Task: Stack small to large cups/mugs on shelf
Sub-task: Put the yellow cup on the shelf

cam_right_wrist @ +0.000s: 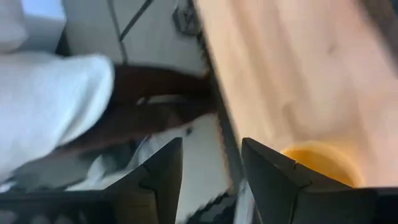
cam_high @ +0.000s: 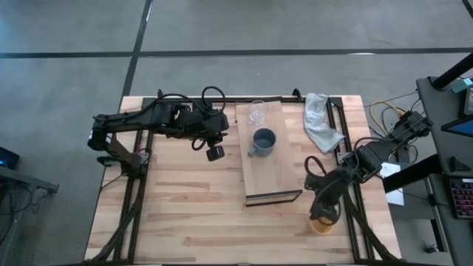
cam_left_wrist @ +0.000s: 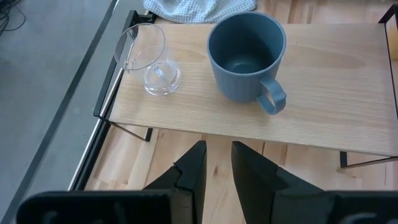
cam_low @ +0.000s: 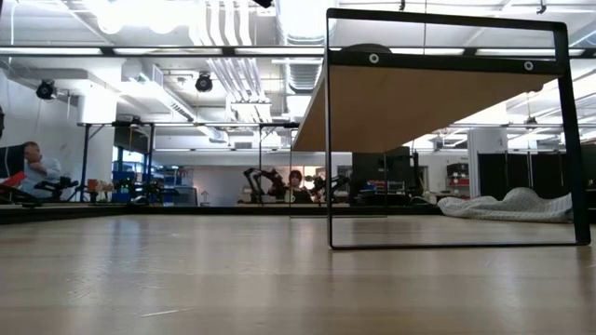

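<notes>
While the right gripper (cam_high: pixel 324 214) hangs above the yellow cup (cam_high: pixel 321 224) near the table's (cam_high: pixel 185 214) front right corner, its fingers are spread with nothing between them; the left gripper (cam_high: pixel 215 153), fingers slightly apart and empty, sits beside the shelf's (cam_high: pixel 277 174) left edge; on the shelf, the glass (cam_high: pixel 257 113) stands at the back end, the mug (cam_high: pixel 263 142) just before it; a cloth (cam_high: pixel 320 122) lies near the table's back right corner.
</notes>
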